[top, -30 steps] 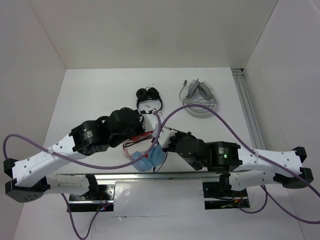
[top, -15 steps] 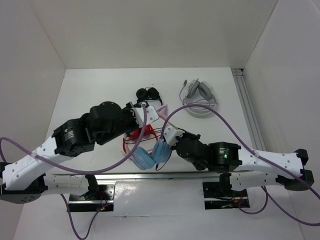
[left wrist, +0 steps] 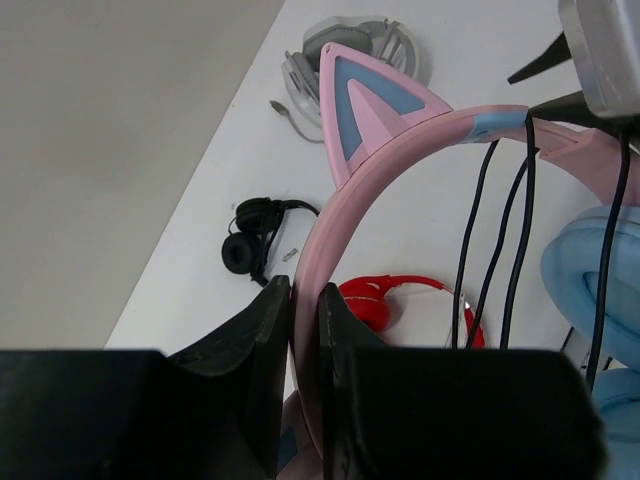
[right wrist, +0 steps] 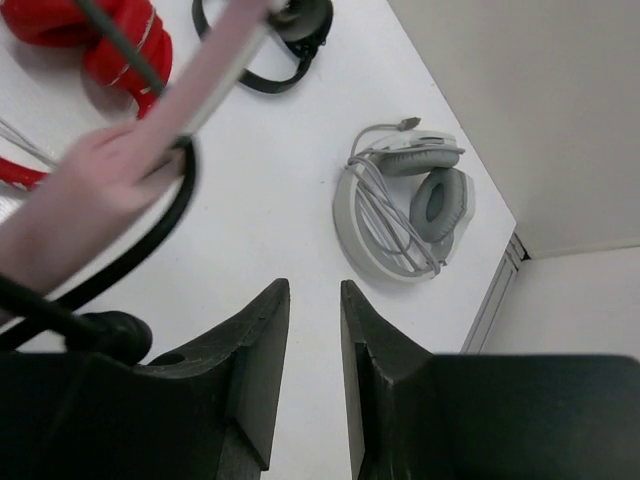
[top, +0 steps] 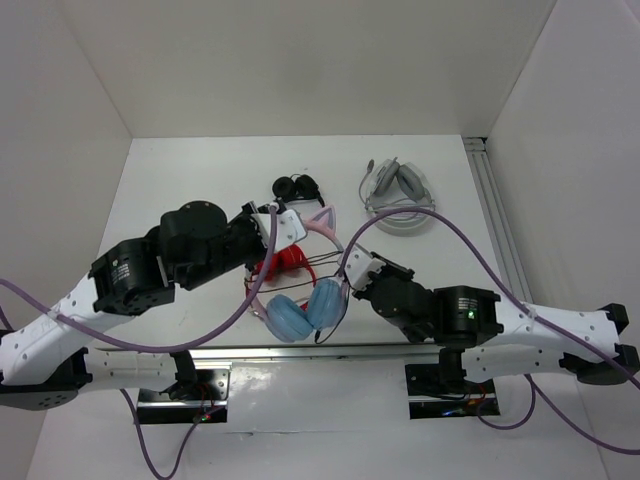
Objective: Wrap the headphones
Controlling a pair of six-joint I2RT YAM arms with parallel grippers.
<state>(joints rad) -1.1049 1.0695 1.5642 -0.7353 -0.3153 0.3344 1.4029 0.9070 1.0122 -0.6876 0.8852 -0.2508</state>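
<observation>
My left fingers pinch the pink band of the headphones, mid-frame in the top view. My right fingers, slightly spread and empty, sit just right of the blue cups.

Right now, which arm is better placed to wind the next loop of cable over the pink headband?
Right. The left gripper is shut on the pink headband of the headphones, so it is occupied. The right gripper, jaws slightly apart and empty, sits beside the black cable.
</observation>
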